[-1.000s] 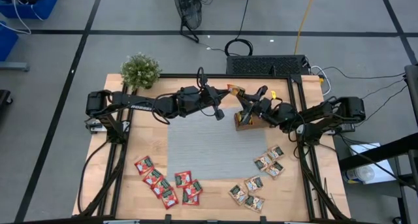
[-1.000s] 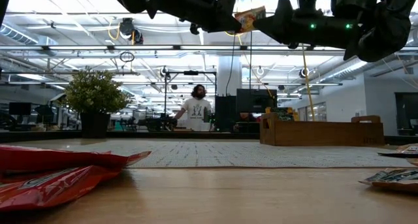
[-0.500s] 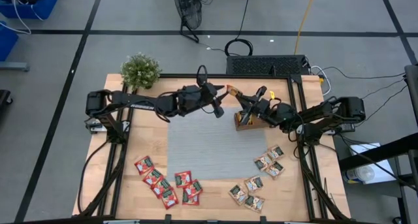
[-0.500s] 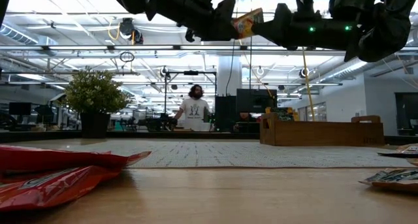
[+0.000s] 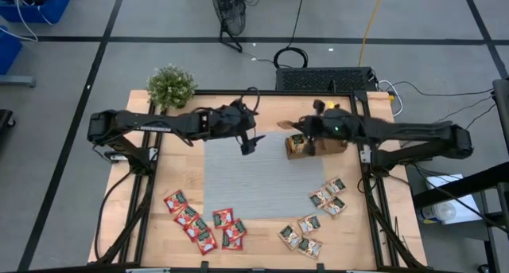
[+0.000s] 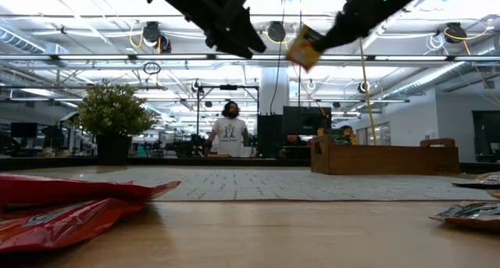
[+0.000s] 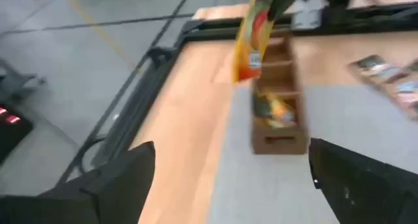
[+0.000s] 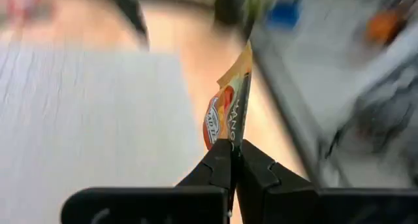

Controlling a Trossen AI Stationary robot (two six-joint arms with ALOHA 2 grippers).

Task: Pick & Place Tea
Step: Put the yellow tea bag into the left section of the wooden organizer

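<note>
An orange-yellow tea sachet [image 8: 228, 113] hangs in the air beside the brown wooden tray [image 5: 312, 148], with my right gripper [image 5: 296, 126] shut on it. My left gripper [image 5: 247, 142] stands open over the far edge of the grey mat [image 5: 254, 181], a short way left of the sachet, with nothing between its fingers [image 7: 111, 185]. In the left wrist view the sachet [image 7: 251, 44] hangs ahead, above the tray [image 7: 279, 142]. Red sachets [image 5: 199, 221] and green-and-pale ones [image 5: 314, 225] lie flat on the table near its front edge. My right gripper pinches the sachet's lower edge [image 8: 230, 138] between its two fingertips, with the sachet seen edge-on between them. The sachet is lifted clear of table and tray. In the low view it [image 6: 303, 46] sticks out slanting down from the fingers.
The tray holds some orange sachets [image 7: 274, 110]. A potted plant [image 5: 171, 86] stands at the table's far left corner. A black frame [image 5: 362, 114] runs along the table's edges. Beyond the table a person [image 6: 229, 131] stands far off.
My left gripper has opened, let go of the orange-yellow sachet and drawn back toward the table's left edge. My right gripper has shut on the sachet and now holds it alone. The sachet has tipped and come a little lower, toward the tray.
</note>
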